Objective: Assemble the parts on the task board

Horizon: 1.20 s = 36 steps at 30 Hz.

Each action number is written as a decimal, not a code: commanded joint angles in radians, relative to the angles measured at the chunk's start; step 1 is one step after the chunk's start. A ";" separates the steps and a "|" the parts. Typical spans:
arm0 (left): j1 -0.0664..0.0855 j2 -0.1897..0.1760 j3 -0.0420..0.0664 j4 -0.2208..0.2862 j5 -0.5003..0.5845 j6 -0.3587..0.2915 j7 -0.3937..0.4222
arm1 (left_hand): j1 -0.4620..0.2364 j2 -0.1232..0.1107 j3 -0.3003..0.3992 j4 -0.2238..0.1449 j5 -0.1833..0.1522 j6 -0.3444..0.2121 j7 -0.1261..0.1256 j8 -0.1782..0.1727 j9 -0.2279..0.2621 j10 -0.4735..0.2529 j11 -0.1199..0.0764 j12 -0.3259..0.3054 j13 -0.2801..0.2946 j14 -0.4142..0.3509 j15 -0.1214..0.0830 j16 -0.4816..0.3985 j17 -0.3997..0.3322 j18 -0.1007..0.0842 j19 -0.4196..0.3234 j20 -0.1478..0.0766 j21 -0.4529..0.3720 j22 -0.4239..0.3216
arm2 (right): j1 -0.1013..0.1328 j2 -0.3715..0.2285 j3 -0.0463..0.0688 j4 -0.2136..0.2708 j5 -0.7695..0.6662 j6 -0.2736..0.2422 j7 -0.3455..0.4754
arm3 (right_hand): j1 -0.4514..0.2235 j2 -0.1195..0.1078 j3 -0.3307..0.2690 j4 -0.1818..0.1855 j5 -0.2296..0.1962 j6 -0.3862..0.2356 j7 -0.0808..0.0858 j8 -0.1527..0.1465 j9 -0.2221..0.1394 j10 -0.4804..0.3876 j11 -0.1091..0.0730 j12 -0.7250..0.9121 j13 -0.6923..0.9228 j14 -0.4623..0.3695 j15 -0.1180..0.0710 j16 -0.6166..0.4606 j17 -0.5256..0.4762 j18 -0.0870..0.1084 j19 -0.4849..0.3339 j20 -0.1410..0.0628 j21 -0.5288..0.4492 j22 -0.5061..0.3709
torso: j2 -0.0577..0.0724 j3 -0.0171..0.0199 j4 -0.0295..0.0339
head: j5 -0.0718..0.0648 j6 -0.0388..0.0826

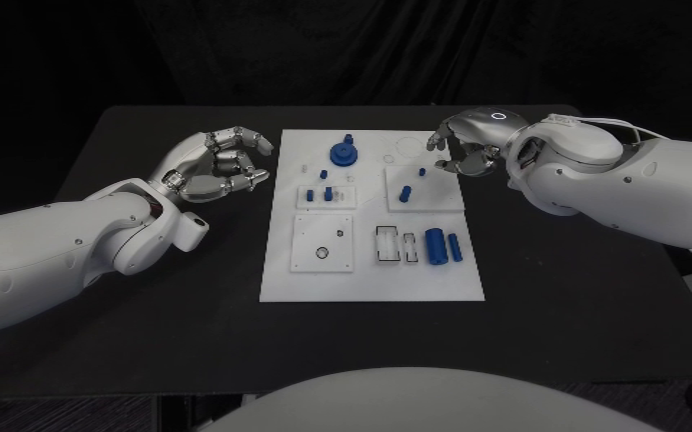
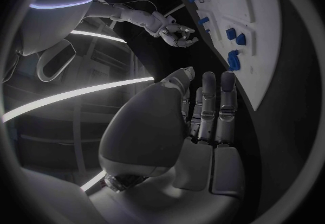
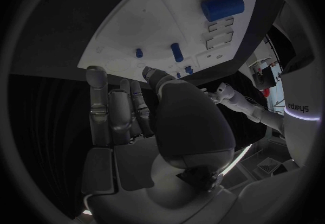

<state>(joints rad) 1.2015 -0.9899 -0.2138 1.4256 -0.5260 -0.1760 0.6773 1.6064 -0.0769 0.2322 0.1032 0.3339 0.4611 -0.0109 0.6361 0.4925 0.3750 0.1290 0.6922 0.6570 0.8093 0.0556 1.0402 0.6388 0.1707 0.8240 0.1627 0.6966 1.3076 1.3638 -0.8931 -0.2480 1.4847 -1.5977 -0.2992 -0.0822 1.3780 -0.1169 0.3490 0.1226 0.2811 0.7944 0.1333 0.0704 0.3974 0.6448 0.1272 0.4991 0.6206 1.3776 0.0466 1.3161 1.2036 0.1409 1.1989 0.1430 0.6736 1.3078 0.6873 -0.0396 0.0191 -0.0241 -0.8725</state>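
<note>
The white task board (image 1: pixel 372 282) lies in the middle of the black table (image 1: pixel 173 332), with the two hands at its far corners and neither one on a part. The left hand (image 1: pixel 224 164) sits just off the board's far left edge, over bare tabletop; its fingers (image 1: pixel 248 142) are curled inward toward the palm with nothing between them, and the nearest parts, the small blue pegs (image 1: pixel 326 193) standing in the raised left block, lie apart from those fingers toward the board's middle. In the left wrist view the same fingers (image 2: pixel 207 106) reach along beside the board (image 2: pixel 260 23) without touching it. The right hand (image 1: pixel 469 144) hovers at the board's far right corner, fingers bent down and drawn in, thumb close to the fingertips; whether anything tiny is pinched there cannot be told. A small blue peg (image 1: pixel 408 192) stands on the right block just beside and nearer the robot than that hand. The blue round knob (image 1: pixel 345 153) stands at the far middle of the board, between the two hands and well apart from both. Two blue cylinders (image 1: pixel 444 247) lie side by side in the near right section, next to a black-outlined slot (image 1: pixel 387 244), far from any fingers.
</note>
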 commanded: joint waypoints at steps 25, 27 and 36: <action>-0.007 0.008 0.001 -0.009 0.012 0.025 0.141 | -0.008 0.019 -0.077 0.066 0.000 0.017 0.000 -0.072 -0.131 -0.041 0.005 0.010 -0.096 -0.020 0.011 -0.040 -0.050 0.010 0.020 0.010 -0.199 -0.118 | -0.034 0.077 0.001 -0.088 -0.020 0.037 0.037 | 0.002 -0.007 -0.012 -0.024 0.001 0.058 -0.004 0.019 0.011 0.103 -0.009 -0.027 -0.091 -0.004 -0.008 0.007 -0.009 0.005 0.018 0.000 0.017 0.069 | 0.003 -0.0163 0.0140 | -0.011 0.000; -0.008 0.009 0.001 -0.011 0.012 0.027 0.139 | -0.006 0.019 -0.077 0.065 0.000 0.018 0.000 -0.072 -0.132 -0.042 0.006 0.010 -0.097 -0.020 0.011 -0.040 -0.050 0.010 0.021 0.010 -0.201 -0.118 | -0.035 0.080 0.001 -0.093 -0.022 0.042 0.038 | -0.002 -0.009 -0.016 -0.024 0.000 0.055 -0.004 0.018 0.013 0.103 -0.009 -0.026 -0.091 -0.006 -0.009 0.005 -0.012 0.005 0.017 -0.001 0.015 0.069 | 0.003 -0.0169 0.0139 | -0.010 0.000; -0.010 0.013 0.001 -0.018 0.012 0.031 0.133 | 0.000 0.021 -0.080 0.062 0.000 0.022 0.001 -0.075 -0.139 -0.045 0.007 0.012 -0.103 -0.022 0.011 -0.041 -0.053 0.010 0.024 0.010 -0.207 -0.121 | -0.038 0.086 0.001 -0.102 -0.024 0.058 0.036 | -0.014 -0.009 -0.024 -0.023 0.000 0.046 0.001 0.014 0.017 0.101 -0.009 -0.021 -0.089 -0.007 -0.007 0.005 -0.015 0.004 0.015 0.000 0.011 0.068 | 0.003 -0.0177 0.0147 | -0.009 0.000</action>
<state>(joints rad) 1.1939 -0.9796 -0.2139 1.4067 -0.5222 -0.1603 0.6786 1.5988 -0.0552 0.1575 0.1641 0.3339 0.4756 -0.0106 0.5663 0.3539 0.3394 0.1359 0.7000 0.5545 0.7928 0.0676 1.0059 0.5867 0.1703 0.8387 0.1737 0.4933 1.1876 1.3297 -0.8076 -0.2477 1.3848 -1.6108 -0.2521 -0.0477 1.3757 -0.1260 0.3306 0.1016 0.2811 0.8393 0.1316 0.0863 0.4135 0.7436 0.1179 0.4733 0.5307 1.3739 0.0429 1.3247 1.1881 0.1404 1.2152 0.1446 0.6871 1.3075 0.6901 -0.0566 0.0329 -0.0323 -0.8725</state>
